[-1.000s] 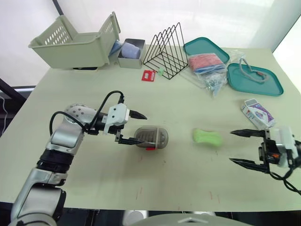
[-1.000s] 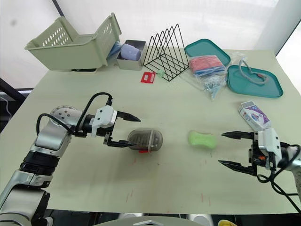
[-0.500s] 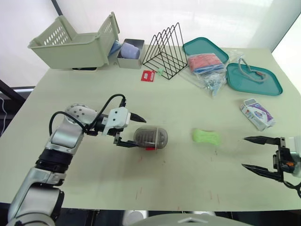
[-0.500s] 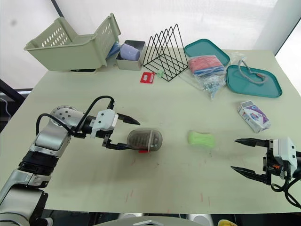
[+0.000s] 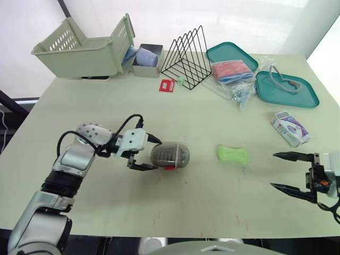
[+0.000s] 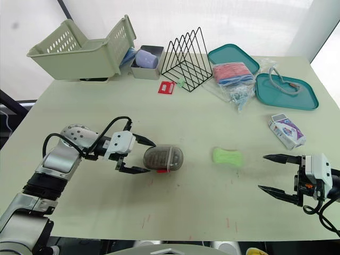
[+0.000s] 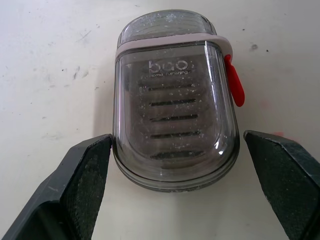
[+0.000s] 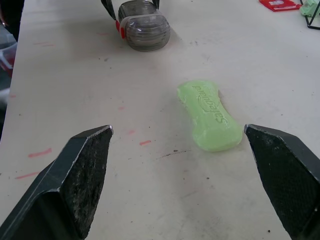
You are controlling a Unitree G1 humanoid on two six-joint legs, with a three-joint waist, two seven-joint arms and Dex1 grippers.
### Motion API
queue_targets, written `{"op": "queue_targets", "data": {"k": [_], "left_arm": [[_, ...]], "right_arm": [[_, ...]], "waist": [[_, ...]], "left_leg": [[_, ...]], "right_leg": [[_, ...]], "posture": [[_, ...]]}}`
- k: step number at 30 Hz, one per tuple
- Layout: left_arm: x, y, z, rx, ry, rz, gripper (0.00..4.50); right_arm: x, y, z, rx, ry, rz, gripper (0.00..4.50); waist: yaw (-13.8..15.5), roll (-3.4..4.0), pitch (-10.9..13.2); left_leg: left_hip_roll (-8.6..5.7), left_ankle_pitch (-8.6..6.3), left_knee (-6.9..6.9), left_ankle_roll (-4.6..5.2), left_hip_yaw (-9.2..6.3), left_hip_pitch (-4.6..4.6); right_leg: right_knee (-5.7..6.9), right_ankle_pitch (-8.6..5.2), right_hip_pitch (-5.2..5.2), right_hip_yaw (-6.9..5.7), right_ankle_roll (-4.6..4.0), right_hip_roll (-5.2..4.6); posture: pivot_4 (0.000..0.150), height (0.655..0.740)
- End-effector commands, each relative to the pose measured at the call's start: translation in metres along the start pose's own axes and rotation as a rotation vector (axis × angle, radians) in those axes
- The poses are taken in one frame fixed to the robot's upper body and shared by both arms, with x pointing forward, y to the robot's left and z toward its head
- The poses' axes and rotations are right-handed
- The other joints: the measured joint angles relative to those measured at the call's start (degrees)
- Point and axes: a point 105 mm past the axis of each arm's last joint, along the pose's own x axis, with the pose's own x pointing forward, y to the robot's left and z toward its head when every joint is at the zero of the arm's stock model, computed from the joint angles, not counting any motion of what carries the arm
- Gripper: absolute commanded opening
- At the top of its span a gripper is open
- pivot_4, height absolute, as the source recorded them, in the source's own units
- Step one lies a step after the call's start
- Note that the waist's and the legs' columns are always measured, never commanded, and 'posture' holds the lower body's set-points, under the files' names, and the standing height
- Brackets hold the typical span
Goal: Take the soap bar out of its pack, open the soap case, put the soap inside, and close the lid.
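The soap case [image 7: 175, 100] is smoky grey and see-through. It has a row of thin lines, small white letters and a red clip [image 7: 235, 87]. The soap [image 8: 210, 115] is bright light green. The pack [image 5: 290, 127] is white with purple and blue. The table [image 5: 212, 202] is pale cream with little red marks. The basket [image 5: 85, 45] is pale green with rows of small holes. The rack [image 5: 187, 50] is black wire. A tray [image 5: 228, 52] and another tray [image 5: 308, 95] are blue-green. A small card [image 5: 167, 85] is red.
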Motion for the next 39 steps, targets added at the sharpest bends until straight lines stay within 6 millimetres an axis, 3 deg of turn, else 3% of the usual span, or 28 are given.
{"op": "queue_targets", "data": {"k": [1,11,30,39], "left_arm": [[0.004,0.001,0.011,0.033,-0.019,0.003,4.50],[0.007,0.000,0.013,0.037,-0.015,0.012,4.50],[0.011,0.004,-0.007,-0.020,0.011,0.045,4.50],[0.013,0.008,-0.007,-0.017,-0.033,0.072,4.50]], "right_arm": [[0.000,-0.002,0.007,-0.032,0.000,0.007,4.40],[0.002,-0.002,0.007,-0.032,0.002,0.010,4.40],[0.005,-0.001,0.006,-0.031,0.001,0.007,4.40],[0.005,-0.002,0.005,-0.032,0.004,0.004,4.40]], "waist": [[-0.01,0.00,0.00],[-0.04,0.00,0.00],[-0.02,0.00,0.00],[0.05,0.00,-0.01]], "left_leg": [[0.00,0.00,0.00,0.00,0.00,0.00],[0.00,0.00,0.00,0.00,0.00,0.00],[0.00,0.00,0.00,0.00,0.00,0.01],[0.00,0.00,0.01,0.00,0.00,0.01]], "right_leg": [[0.00,0.00,0.00,0.00,0.00,0.00],[0.01,0.00,0.00,0.00,0.00,0.00],[0.01,0.00,0.00,0.00,0.00,0.00],[0.02,0.00,0.01,0.00,0.00,0.00]], "posture": [[0.150,0.7400],[0.150,0.7400],[0.150,0.7400],[0.150,0.7400]]}}
